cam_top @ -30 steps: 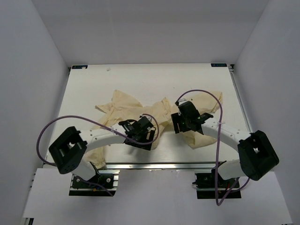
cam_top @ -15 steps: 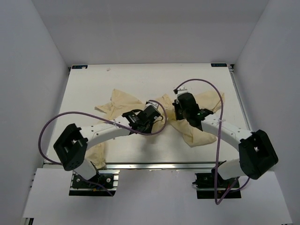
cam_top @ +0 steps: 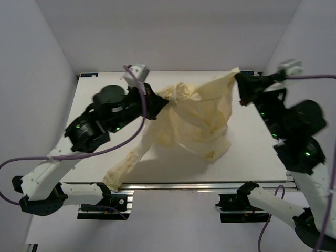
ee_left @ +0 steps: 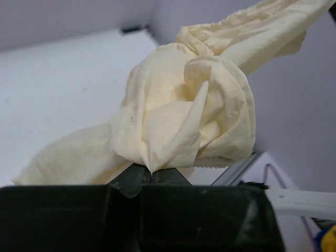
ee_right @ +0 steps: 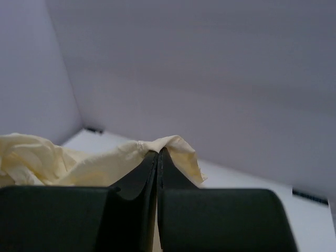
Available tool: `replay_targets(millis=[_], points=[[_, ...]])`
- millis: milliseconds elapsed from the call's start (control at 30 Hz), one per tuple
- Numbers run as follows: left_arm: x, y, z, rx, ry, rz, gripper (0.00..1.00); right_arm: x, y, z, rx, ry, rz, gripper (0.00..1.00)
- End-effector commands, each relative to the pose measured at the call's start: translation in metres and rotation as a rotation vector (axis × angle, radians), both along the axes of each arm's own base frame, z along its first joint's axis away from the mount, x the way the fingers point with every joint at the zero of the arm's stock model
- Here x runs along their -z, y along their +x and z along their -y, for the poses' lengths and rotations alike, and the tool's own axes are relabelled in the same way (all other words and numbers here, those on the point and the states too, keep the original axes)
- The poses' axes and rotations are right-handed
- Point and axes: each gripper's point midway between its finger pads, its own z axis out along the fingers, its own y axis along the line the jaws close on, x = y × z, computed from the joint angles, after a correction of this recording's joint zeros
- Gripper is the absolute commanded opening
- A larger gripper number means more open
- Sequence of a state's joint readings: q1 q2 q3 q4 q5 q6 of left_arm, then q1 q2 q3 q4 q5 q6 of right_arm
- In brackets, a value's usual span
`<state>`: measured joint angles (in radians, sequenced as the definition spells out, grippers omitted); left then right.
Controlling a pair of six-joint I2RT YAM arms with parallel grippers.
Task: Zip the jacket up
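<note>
Hanging in the top view, the jacket spans left gripper and right gripper, above the table. Left wrist: jaws clamped on bunched fabric. Right wrist: jaws pinching a thin edge. Spreading step (zipper unseen); next, lay it flat.
</note>
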<state>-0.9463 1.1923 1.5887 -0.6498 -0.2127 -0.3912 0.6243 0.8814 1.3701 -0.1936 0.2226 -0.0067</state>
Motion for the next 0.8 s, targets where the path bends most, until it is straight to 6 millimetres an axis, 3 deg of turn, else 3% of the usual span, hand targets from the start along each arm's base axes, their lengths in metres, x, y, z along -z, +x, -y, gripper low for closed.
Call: replay_targets(millis=[0, 100, 133, 200, 233, 367, 467, 533, 600, 633, 700, 767], points=[[-0.07, -0.039, -0.013, 0.149, -0.114, 0.126, 0.0, -0.069, -0.058, 0.017, -0.105, 0.016, 0.2, 0.0], [-0.11, -0.064, -0.028, 0.219, -0.202, 0.21, 0.0, -0.122, -0.114, 0.027, -0.222, 0.057, 0.375, 0.0], [-0.129, -0.079, -0.034, 0.268, -0.241, 0.247, 0.0, -0.131, -0.124, 0.028, -0.247, 0.055, 0.4, 0.0], [-0.148, -0.09, -0.043, 0.289, -0.282, 0.281, 0.0, -0.147, -0.138, 0.03, -0.28, 0.059, 0.435, 0.0], [-0.168, -0.098, -0.054, 0.287, -0.314, 0.321, 0.0, -0.166, -0.153, 0.042, -0.27, 0.081, 0.483, 0.0], [-0.195, -0.098, -0.09, 0.169, -0.361, 0.373, 0.01, -0.194, -0.162, 0.069, -0.167, 0.122, 0.54, 0.0], [-0.2, -0.101, -0.097, 0.159, -0.377, 0.394, 0.02, -0.201, -0.168, 0.077, -0.148, 0.136, 0.557, 0.0], [-0.195, -0.097, -0.09, 0.16, -0.367, 0.381, 0.03, -0.196, -0.155, 0.078, -0.109, 0.138, 0.521, 0.0], [-0.18, -0.079, -0.075, 0.132, -0.328, 0.34, 0.04, -0.185, -0.126, 0.076, -0.033, 0.134, 0.451, 0.0], [-0.172, -0.07, -0.068, 0.113, -0.304, 0.32, 0.06, -0.172, -0.101, 0.073, 0.032, 0.115, 0.395, 0.0], [-0.144, -0.034, -0.058, -0.02, -0.228, 0.25, 0.07, -0.159, -0.074, 0.07, 0.098, 0.103, 0.345, 0.0], [-0.107, -0.001, -0.053, -0.16, -0.137, 0.193, 0.08, -0.126, -0.031, 0.07, 0.235, 0.078, 0.236, 0.0]])
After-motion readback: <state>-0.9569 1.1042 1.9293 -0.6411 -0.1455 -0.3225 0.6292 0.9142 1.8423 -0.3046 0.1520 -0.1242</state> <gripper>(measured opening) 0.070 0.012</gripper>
